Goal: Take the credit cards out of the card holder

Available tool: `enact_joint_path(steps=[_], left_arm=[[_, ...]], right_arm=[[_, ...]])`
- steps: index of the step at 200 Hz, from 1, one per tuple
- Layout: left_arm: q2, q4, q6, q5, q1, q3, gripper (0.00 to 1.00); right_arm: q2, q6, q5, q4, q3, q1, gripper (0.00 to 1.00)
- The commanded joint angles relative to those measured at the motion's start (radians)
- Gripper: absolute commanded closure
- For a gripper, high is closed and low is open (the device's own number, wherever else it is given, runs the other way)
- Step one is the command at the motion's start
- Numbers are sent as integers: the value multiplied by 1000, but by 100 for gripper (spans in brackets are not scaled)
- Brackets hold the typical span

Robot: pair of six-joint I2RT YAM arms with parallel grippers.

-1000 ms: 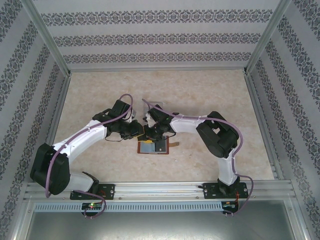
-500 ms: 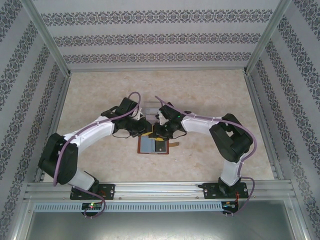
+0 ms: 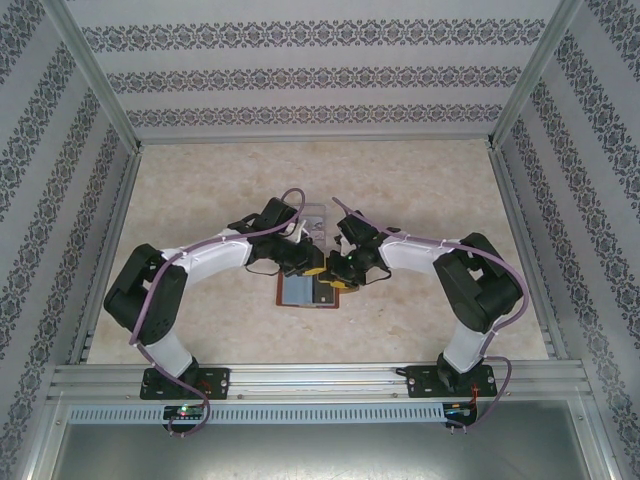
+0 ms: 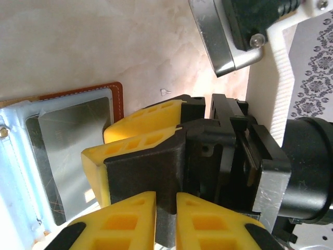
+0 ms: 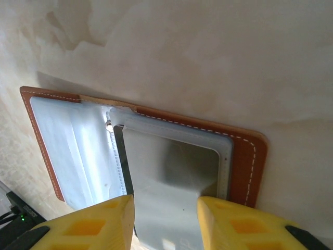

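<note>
Arms swung to the right since a second earlier, card holder (image 3: 300,293) partly hidden beneath them, elbows bowed outward, right gripper (image 5: 165,204) stood parted, left gripper (image 4: 166,200) grip indiscernible.

Seen from above, the left gripper (image 3: 312,270) and the right gripper (image 3: 336,277) cover the far edge of the card holder (image 3: 306,292). In the right wrist view, its pocket runs off the bottom edge. Print on the credit cards (image 4: 73,151) is too faint to read.
</note>
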Motion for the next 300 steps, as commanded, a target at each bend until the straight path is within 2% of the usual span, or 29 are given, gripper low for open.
enact_joint_path(steps=[1, 33, 66, 128, 178, 198, 229, 267, 300], left_arm=[[83, -43, -37, -101, -7, -65, 87], [81, -39, -43, -117, -7, -80, 92], [30, -12, -54, -129, -7, -92, 92], [-65, 42, -69, -144, -6, -107, 85], [-84, 136, -78, -96, -4, -132, 81], [-64, 104, -72, -107, -3, -119, 80], [9, 74, -70, -77, -3, -84, 84], [84, 33, -62, -72, -4, -65, 90], [113, 38, -59, -57, -4, -58, 91]], right_arm=[[-69, 16, -16, 20, 13, -7, 61], [-86, 30, -11, 39, -6, -18, 63], [-117, 17, -47, 70, -12, -17, 63], [-140, 14, -28, 48, -15, -27, 61], [-141, 17, -17, 32, -25, -36, 61], [-153, 21, -11, 30, -28, -39, 61], [-160, 35, -1, 28, -33, -46, 62], [-131, 57, -8, 34, -33, -47, 73], [-90, 60, -15, 39, -40, -47, 74]])
